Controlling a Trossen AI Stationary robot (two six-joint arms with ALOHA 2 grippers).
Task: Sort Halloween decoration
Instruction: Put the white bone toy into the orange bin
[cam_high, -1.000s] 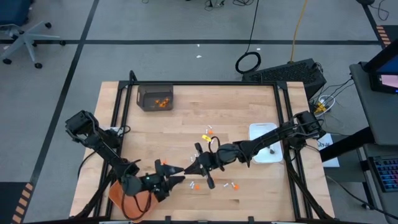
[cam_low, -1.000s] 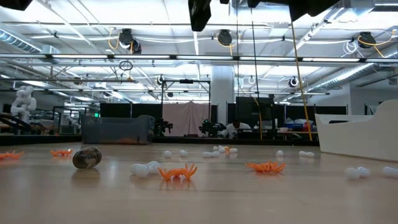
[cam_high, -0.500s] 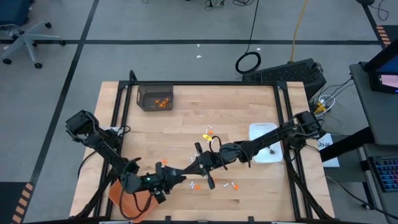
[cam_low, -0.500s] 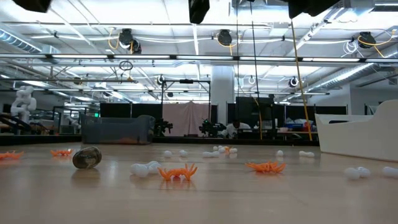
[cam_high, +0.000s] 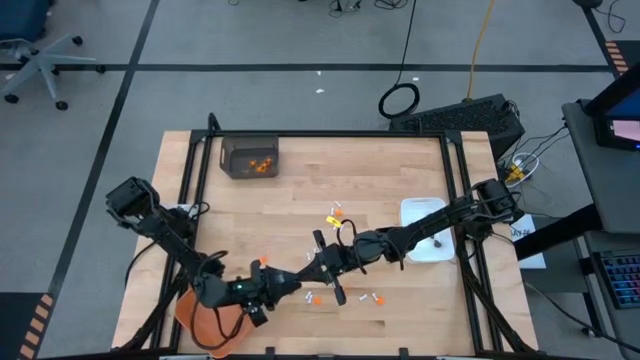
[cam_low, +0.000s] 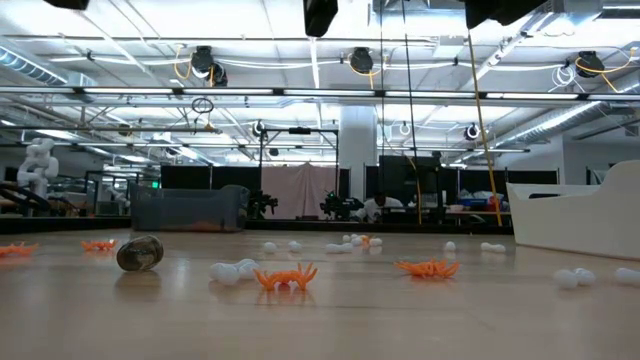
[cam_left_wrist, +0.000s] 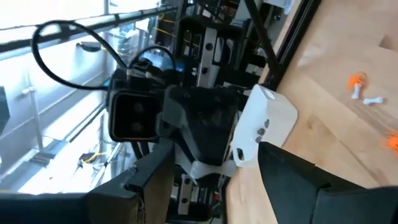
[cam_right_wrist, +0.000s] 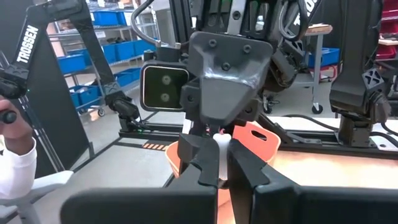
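My two grippers meet tip to tip above the table's near middle. My right gripper is shut, with a small white stick at its tips. My left gripper faces it, level and open, its fingers on either side of the right gripper's tips; whether they touch I cannot tell. Loose Halloween decoration lies on the wood below: orange bits, white sticks and a dark bit. My right gripper pinches the small white stick between its two fingertips. The fingers lie level and point toward the table's left side. The stick is lifted clear of the table. How far back it reaches does not show.
An orange tray sits at the near left corner, under the left arm. A dark bin with orange bits stands at the far left, a white dish at the right. A person's sleeve shows beyond the table.
My left gripper has rolled about the line it points along while staying in place in front of the right gripper. The right gripper has kept still.
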